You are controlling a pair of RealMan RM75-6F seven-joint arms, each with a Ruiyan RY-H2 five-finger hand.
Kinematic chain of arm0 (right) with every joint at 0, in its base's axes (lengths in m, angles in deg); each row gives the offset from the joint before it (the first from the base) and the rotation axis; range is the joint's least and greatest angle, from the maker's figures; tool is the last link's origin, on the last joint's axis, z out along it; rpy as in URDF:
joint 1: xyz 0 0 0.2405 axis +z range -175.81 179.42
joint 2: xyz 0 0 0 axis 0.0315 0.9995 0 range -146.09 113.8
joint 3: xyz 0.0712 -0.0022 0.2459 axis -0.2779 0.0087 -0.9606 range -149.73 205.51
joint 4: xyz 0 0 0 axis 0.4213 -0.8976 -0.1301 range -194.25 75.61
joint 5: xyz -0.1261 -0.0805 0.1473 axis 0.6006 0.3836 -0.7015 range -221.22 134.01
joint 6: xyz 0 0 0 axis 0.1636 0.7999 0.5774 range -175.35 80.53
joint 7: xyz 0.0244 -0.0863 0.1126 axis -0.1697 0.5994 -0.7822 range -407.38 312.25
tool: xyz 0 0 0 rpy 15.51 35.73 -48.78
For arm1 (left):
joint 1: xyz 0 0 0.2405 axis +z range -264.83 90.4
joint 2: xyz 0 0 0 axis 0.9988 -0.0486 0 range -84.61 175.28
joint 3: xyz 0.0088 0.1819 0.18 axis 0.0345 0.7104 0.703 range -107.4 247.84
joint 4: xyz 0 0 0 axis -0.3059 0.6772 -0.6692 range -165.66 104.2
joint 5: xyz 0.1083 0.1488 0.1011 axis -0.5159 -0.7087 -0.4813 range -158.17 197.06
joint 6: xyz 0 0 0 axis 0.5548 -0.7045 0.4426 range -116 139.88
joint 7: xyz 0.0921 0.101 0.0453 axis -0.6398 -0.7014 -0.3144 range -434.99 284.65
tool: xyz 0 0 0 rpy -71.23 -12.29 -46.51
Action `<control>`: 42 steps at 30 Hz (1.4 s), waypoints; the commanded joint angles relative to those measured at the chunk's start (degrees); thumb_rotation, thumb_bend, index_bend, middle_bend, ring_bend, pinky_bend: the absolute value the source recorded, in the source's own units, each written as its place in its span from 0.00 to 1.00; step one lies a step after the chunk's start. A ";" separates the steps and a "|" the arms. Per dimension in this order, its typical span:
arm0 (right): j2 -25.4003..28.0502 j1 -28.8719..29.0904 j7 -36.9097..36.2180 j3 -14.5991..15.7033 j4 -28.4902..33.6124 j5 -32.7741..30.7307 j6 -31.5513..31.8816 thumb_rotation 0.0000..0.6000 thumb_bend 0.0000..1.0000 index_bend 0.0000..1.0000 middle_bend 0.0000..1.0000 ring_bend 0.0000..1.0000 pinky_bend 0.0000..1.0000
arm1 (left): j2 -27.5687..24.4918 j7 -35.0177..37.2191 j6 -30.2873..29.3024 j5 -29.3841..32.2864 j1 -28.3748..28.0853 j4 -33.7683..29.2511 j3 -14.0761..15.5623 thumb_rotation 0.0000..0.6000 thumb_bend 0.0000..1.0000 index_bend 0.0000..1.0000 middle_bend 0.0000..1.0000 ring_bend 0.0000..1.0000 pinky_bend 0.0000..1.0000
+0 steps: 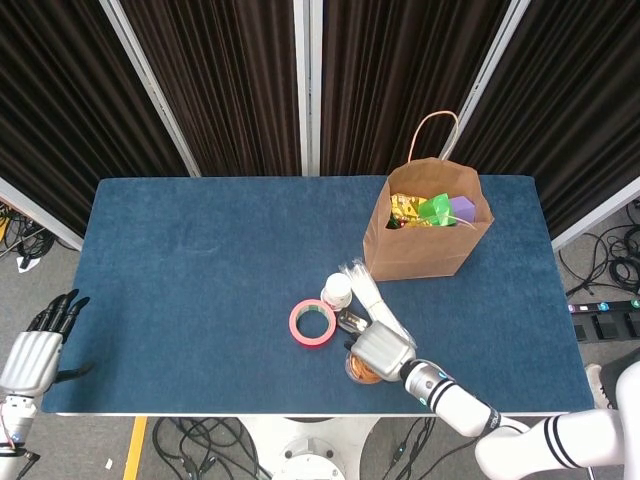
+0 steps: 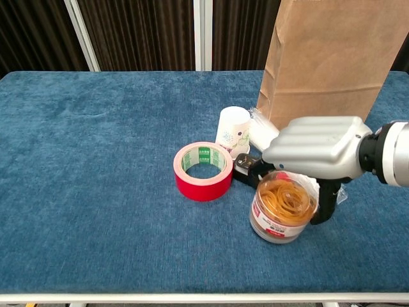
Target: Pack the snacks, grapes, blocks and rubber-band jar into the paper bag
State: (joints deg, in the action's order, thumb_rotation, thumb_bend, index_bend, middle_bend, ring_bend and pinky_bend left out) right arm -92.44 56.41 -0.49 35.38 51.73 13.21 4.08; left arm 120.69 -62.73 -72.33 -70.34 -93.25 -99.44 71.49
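Observation:
The clear rubber-band jar (image 2: 282, 210), full of orange bands, stands near the table's front edge, slightly tilted. My right hand (image 2: 314, 153) sits over it from above and grips it, with the thumb down its right side and the fingers behind its left side. In the head view the right hand (image 1: 379, 350) covers most of the jar (image 1: 361, 374). The brown paper bag (image 1: 425, 240) stands upright behind, holding a yellow snack pack, a green piece and a purple block. My left hand (image 1: 36, 350) hangs off the table's front-left corner, fingers extended, holding nothing.
A red tape roll (image 2: 204, 171) lies just left of the jar. A white printed cup (image 2: 232, 130), a small black object (image 2: 246, 167) and a clear plastic packet (image 1: 372, 298) lie between the jar and the bag (image 2: 332, 57).

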 commanded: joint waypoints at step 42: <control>-3.98 3.72 20.13 -26.76 -20.92 5.34 33.45 1.00 0.00 0.53 0.45 0.86 0.87 | -0.44 1.31 0.02 0.02 0.12 0.46 0.02 1.00 0.11 0.12 0.10 0.02 0.21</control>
State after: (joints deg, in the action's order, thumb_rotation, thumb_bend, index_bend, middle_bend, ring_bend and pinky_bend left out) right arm -97.06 60.95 18.86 8.46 31.03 19.24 37.42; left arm 120.22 -61.42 -72.36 -70.32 -93.13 -99.01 71.47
